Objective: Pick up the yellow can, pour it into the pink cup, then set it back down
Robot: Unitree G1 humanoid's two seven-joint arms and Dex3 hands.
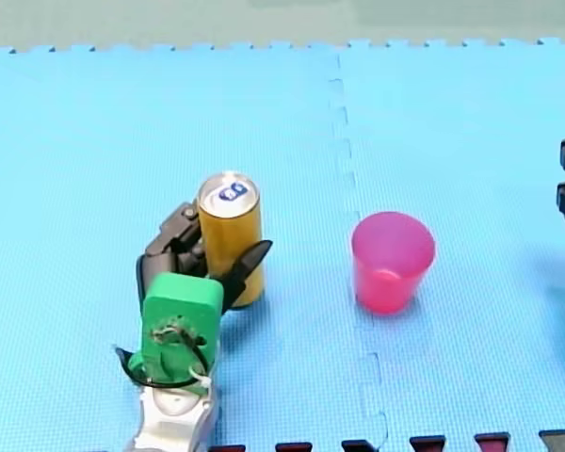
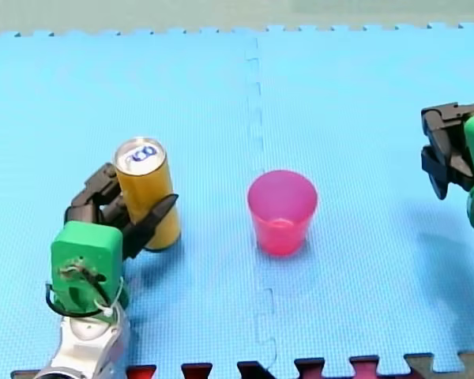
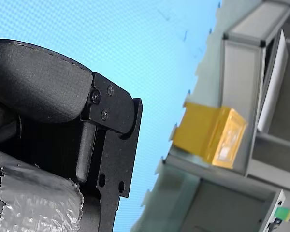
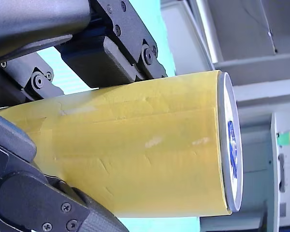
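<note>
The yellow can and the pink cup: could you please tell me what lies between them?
Only bare blue mat, as both head views show. The left hand grips the yellow can; the right hand is far right.

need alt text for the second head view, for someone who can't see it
The robot's left hand grips an upright yellow can standing on a blue foam mat, at lower left. An upright pink cup stands apart to the can's right, near centre. The right hand is at the right edge, holding nothing.
</note>
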